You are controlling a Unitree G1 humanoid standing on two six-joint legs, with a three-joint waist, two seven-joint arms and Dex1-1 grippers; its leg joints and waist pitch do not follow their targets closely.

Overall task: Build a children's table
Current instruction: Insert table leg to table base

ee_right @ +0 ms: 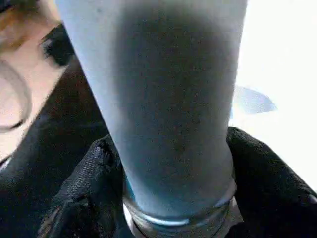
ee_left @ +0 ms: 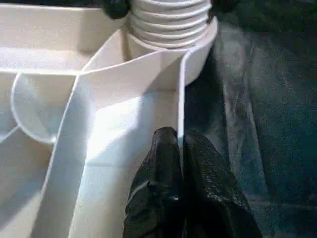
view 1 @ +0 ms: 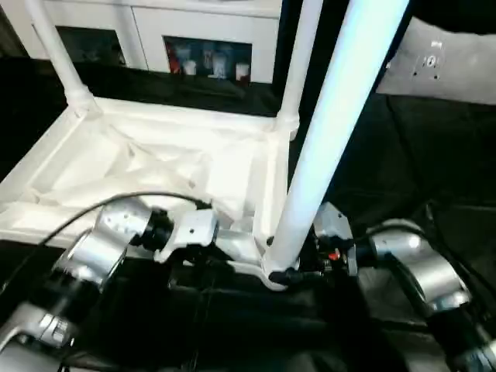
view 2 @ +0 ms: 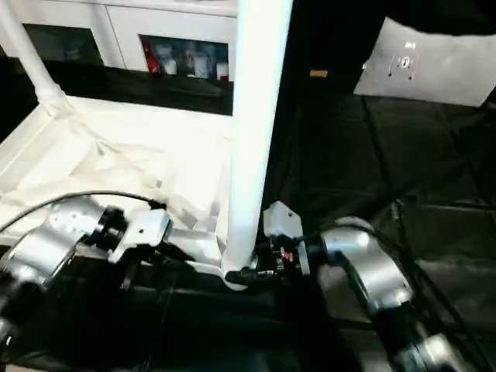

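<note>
The table top [view 1: 155, 167] lies upside down on the dark floor, ribs up, right in front of the robot. At its nearest corner a leg [view 1: 325, 147] stands in the socket [ee_left: 198, 54], its threaded end showing there. The right gripper [ee_right: 176, 208] clasps this leg low down, one black finger on each side, just above the socket. The left gripper [ee_left: 181, 163] is pinched shut on the thin rim wall just beside that corner, steadying the top.

To do this step well, the leg probably wants turning with its axis held square to the top, since it leans a little toward the robot; the left grip should hold firm so the top does not spin with it.

Farther off, two more legs [view 1: 58, 50] rise from the far corners. Beyond them stands a cabinet [view 1: 201, 35] with glass doors.
</note>
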